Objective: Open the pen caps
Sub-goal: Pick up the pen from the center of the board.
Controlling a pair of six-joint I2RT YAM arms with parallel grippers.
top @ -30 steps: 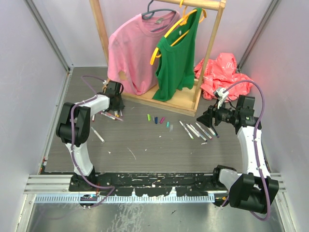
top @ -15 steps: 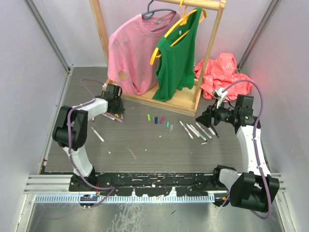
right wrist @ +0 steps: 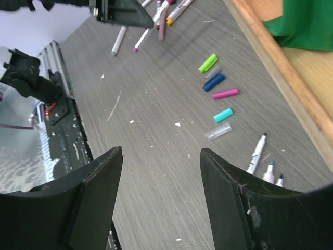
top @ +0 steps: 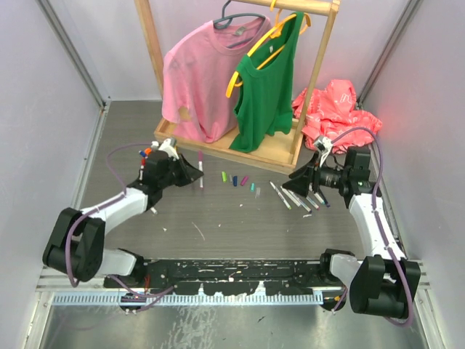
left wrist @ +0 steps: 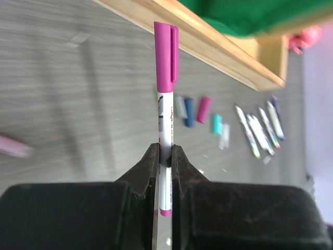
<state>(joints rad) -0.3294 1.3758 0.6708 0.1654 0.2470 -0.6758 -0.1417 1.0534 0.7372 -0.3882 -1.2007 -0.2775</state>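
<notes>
We judge the job partly done. Just in front of the wooden base of the clothes rack (top: pixel 270 155) lies a short row of loose plastic caps (right wrist: pixel 214 82) in lime green, grey, dark blue, magenta, teal and one clear, each apart from any barrel. To the right of that row, also in front of the base, several thin white uncapped markers (top: pixel 289 196) lie side by side with their tips bare, so we count those as finished.

The one in hand is not. The left gripper (left wrist: pixel 165 156) is clenched on the barrel of a thin white marker (left wrist: pixel 165 117), held off the table in front of the left part of the base. Its magenta plastic cap (left wrist: pixel 166 57) is seated on the end that points toward the base, well clear of the fingers. The right gripper (right wrist: pixel 158 177) is spread wide and holds nothing. It hovers near the uncapped markers in front of the base's right end, well apart from the held marker.

What is left, as we see it, is for the free gripper to reach the magenta cap and pull it off. Beyond that, a cluster of further markers (right wrist: pixel 164 21) lies off the left end of the base. Some show coloured ends that look like caps in place, though they are too small to count.
</notes>
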